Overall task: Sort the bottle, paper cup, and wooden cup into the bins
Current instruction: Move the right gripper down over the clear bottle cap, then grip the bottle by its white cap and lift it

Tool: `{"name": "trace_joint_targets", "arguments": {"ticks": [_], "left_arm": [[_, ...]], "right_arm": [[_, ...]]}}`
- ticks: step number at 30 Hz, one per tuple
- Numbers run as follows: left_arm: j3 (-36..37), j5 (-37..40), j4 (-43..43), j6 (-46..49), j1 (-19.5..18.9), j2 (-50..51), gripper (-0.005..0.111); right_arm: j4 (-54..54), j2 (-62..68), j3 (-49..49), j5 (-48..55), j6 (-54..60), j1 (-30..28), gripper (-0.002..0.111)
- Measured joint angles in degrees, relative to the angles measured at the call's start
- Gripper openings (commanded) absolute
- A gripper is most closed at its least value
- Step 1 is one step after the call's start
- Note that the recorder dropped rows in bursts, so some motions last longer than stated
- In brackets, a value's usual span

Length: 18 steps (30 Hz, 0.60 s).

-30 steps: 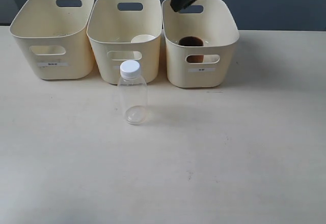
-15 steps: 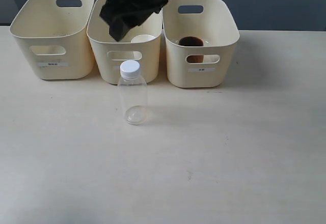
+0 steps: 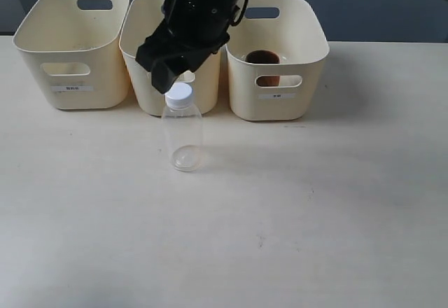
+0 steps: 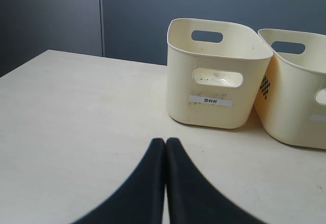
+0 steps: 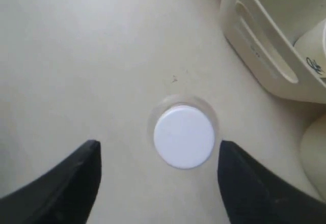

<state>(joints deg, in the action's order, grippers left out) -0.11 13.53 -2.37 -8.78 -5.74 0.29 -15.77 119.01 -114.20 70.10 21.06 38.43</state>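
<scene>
While the exterior view is showing the right gripper (image 3: pixel 170 77) hanging above the bottle (image 3: pixel 182 130) before the middle bin (image 3: pixel 170 77), its wrist camera is revealing spread fingers (image 5: pixel 56 188); the left gripper (image 4: pixel 165 147) is sitting closed.

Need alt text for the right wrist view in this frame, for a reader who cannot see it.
Looking straight down, the round white screw cap of the small clear plastic bottle sits centred between the two open black jaws of the right gripper, which are apart from it on either side. The bottle stands on the pale table; a cream plastic bin holding a white paper cup fills one corner.
</scene>
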Motion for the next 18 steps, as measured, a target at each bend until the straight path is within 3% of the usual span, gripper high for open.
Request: {"name": "trace_joint_targets", "arguments": {"ticks": [18], "left_arm": [[0.00,0.00,0.00,0.00,0.00,0.00,0.000]], "right_arm": [[1.80,4.16,0.00,0.00,-0.26,0.00,0.068]]}}
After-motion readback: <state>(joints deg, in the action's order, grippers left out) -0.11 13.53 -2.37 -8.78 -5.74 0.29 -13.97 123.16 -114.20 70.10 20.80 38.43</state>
